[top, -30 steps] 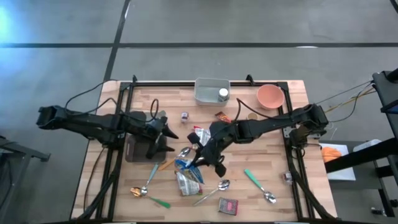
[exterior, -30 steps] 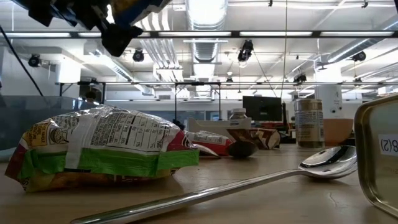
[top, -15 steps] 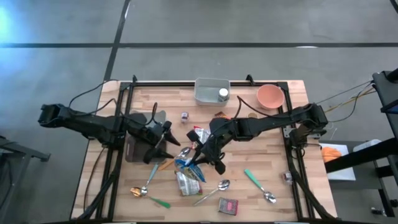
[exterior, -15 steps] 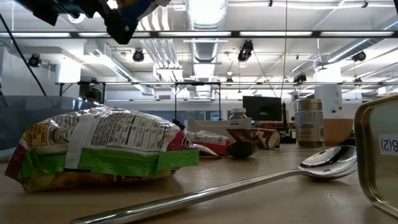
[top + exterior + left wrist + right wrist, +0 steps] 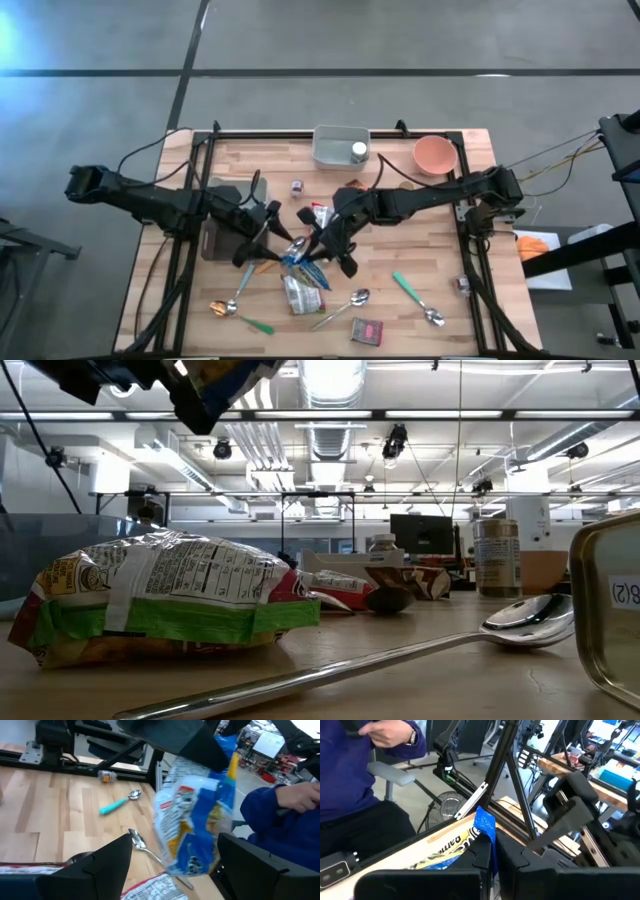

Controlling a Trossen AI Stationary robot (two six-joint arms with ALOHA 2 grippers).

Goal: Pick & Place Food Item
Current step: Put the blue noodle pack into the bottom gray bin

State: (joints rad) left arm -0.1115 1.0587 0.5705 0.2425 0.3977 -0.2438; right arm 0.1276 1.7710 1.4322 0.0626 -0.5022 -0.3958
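The blue chip bag hangs in the air, pinched at its top edge by the clenched right pincer. It looks light, soft and crinkly, so a pinch on the flat edge is best. The left pincer waits just beside the bag, its fingers spread wide, above the surface.

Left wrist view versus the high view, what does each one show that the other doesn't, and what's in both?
Only the left wrist view shows a person in a blue sleeve beyond the table. Only the high view shows the pink bowl and grey bin at the table's far edge. Both show the blue chip bag pinched in the right gripper, the open left gripper facing it, and the teal-handled spoon.
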